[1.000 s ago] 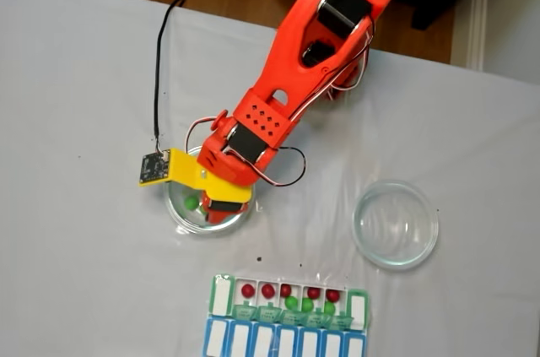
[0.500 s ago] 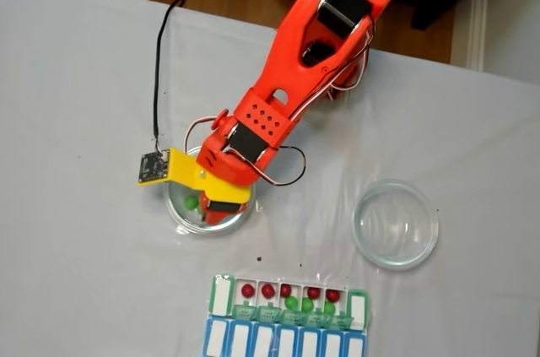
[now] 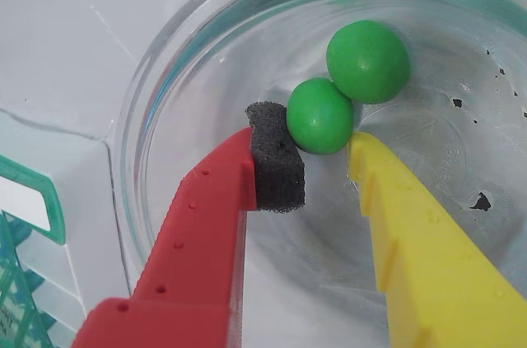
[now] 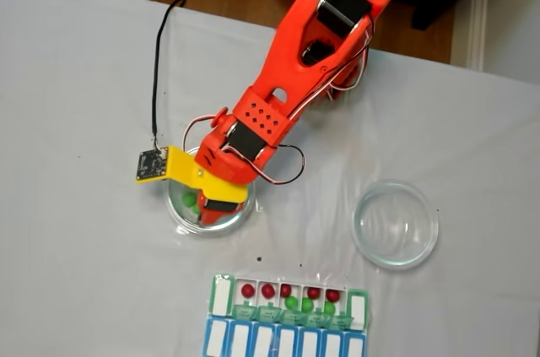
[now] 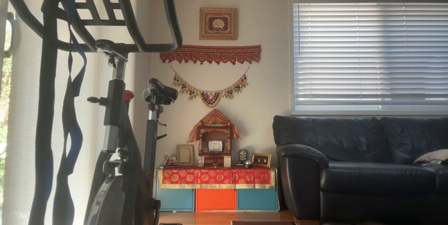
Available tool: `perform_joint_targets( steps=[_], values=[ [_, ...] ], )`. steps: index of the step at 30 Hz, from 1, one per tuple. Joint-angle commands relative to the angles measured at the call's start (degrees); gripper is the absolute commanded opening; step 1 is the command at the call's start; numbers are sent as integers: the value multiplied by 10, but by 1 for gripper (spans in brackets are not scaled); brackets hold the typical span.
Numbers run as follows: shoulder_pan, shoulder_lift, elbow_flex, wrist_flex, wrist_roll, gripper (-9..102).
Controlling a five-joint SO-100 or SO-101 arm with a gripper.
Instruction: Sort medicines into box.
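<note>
Wrist view: the gripper [image 3: 317,146] sits low inside a round clear glass dish [image 3: 165,85]. Its jaws stand parted, a red finger with a dark foam pad [image 3: 276,169] on the left and a yellow finger [image 3: 412,241] on the right. A green ball [image 3: 319,115] lies between the two tips, touching the foam pad and just beside the yellow tip; whether it is clamped cannot be told. A second green ball [image 3: 368,61] rests against it, further from the fingers, on the dish floor. Dark specks dot the glass at right. A corner of the pill organiser [image 3: 29,225] with its green-edged lid shows at the lower left.

Fixed view, from above: the orange arm [image 4: 287,87] reaches from the top of the white-covered table [image 4: 76,78] down into the left dish [image 4: 177,209], where green balls [image 4: 187,199] show beside the gripper [image 4: 207,209]. A second glass dish [image 4: 395,224] stands well apart to the right. The organiser [image 4: 288,302] lies at the bottom edge, green-lidded row open, blue-lidded row below it. Five dark red balls [image 4: 248,290] sit one per compartment along the row; three green balls [image 4: 292,301] lie in the compartments toward the right.

Other view: a room with an exercise bike [image 5: 119,141], a decorated shrine shelf [image 5: 214,155], a dark sofa [image 5: 360,165] and a blinded window [image 5: 367,53].
</note>
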Motion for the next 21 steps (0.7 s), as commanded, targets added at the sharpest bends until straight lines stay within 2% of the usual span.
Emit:
perform_joint_targets(
  steps=[1,13,21],
  values=[
    [5,45,-3,-9,1,12],
    [1,56,-3,35,-12,16],
    [6,73,13,28,-22,18]
  ],
)
